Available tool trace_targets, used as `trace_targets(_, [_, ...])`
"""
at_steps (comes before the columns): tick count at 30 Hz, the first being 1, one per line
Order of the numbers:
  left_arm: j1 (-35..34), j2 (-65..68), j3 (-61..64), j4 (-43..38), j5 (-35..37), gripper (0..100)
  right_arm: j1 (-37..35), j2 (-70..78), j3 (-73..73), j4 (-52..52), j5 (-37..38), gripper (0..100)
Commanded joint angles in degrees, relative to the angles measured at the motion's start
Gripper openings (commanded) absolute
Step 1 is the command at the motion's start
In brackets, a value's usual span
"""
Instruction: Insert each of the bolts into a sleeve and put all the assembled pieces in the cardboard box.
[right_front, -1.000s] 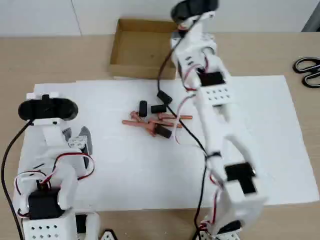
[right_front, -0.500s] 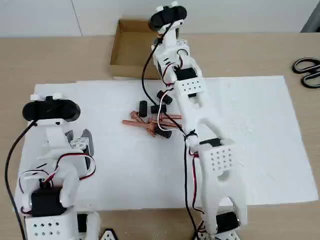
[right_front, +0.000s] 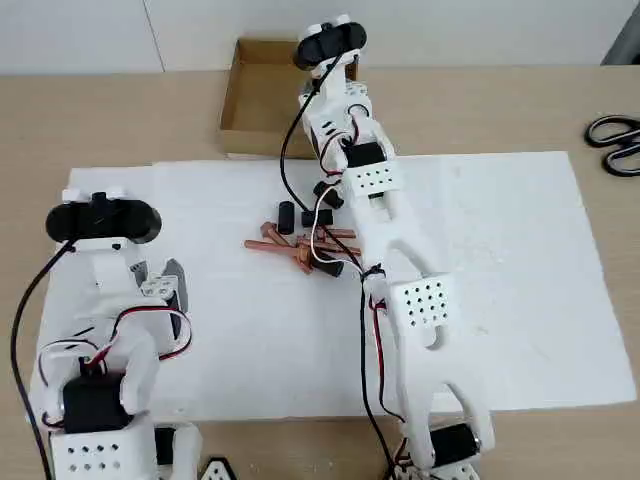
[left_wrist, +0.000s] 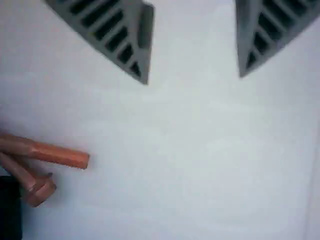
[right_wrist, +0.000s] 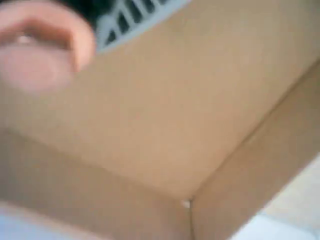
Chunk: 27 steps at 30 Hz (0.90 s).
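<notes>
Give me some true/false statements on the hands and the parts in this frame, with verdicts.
1. The right hand grips a bolt over the cardboard box. True.
2. The left hand is shut on a sleeve. False: it is open and empty, above the white sheet.
3. Scissors lie near the table's edge. True.
4. The loose bolts and sleeves lie in the box. False: they lie on the white sheet.
</notes>
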Motion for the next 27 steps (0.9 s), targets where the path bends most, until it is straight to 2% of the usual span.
trace_targets(1, [-0.09, -0.53, -0.31, 0.00, -0.53, 11, 0.04, -1.54, -4.75, 0.31, 0.70, 18.4])
trace_targets(13, [0.00, -0.53, -0.31, 0.00, -0.53, 11, 2.07, -2.59, -7.30, 3.12, 0.70, 18.4])
trace_targets(27, [-0.26, -0.53, -0.31, 0.00, -0.35, 11, 0.75, -9.19, -33.67, 57.54, 0.35, 18.4])
